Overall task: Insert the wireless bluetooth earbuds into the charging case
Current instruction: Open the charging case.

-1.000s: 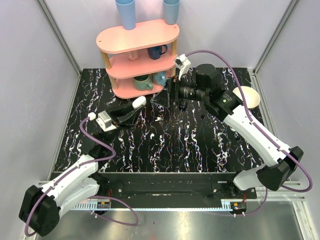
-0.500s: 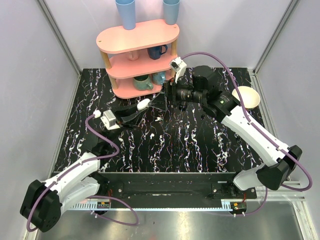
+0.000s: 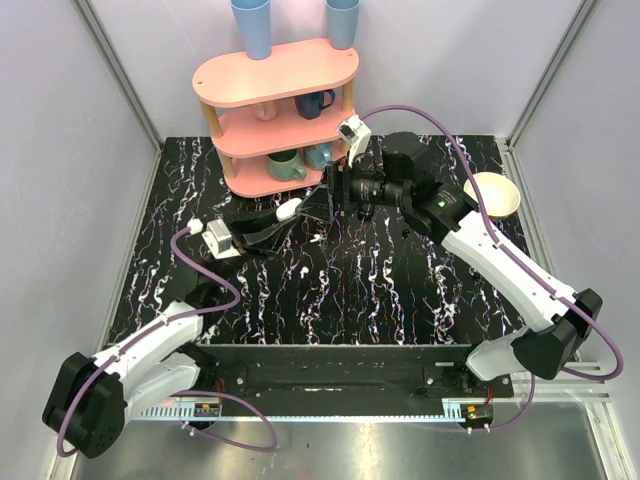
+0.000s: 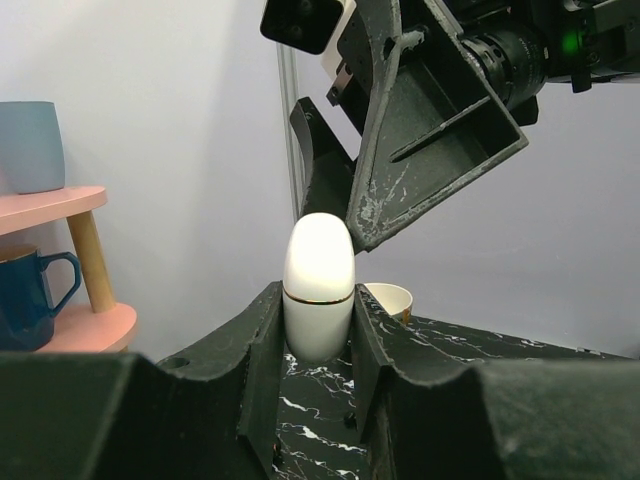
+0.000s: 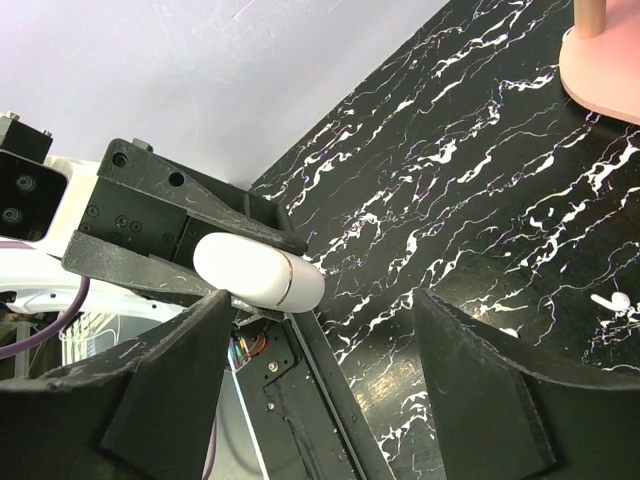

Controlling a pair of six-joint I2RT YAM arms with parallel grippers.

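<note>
Left gripper (image 3: 284, 213): is clenching the charging case (image 3: 288, 209) between its two fingers (image 4: 262, 345), low on the case's body; it is sitting at about 11 o'clock from the middle of the table (image 3: 400, 290).
Charging case: a white capsule with a thin gold seam; the lid is sitting shut. In the left wrist view it is standing upright in the grip; in the top view its free end is pointing toward 2 o'clock.
Right gripper (image 3: 318, 205): is hanging with jaws spread wide and is grasping nothing. It is hovering just beside the case, at the case's 3 o'clock in the top view. In the left wrist view one finger is slanting down at 1 o'clock of the case's top; whether it is touching cannot be told.
Earbud (image 5: 611, 299): one small white piece is lying on the table, at 3 o'clock in the right wrist view, near the foot of the pink shelf (image 3: 275, 75) and well apart from the case.
Pink shelf: is standing at the table's 12 o'clock, carrying mugs.
Bowl (image 3: 495, 193): is resting at 2 o'clock.
</note>
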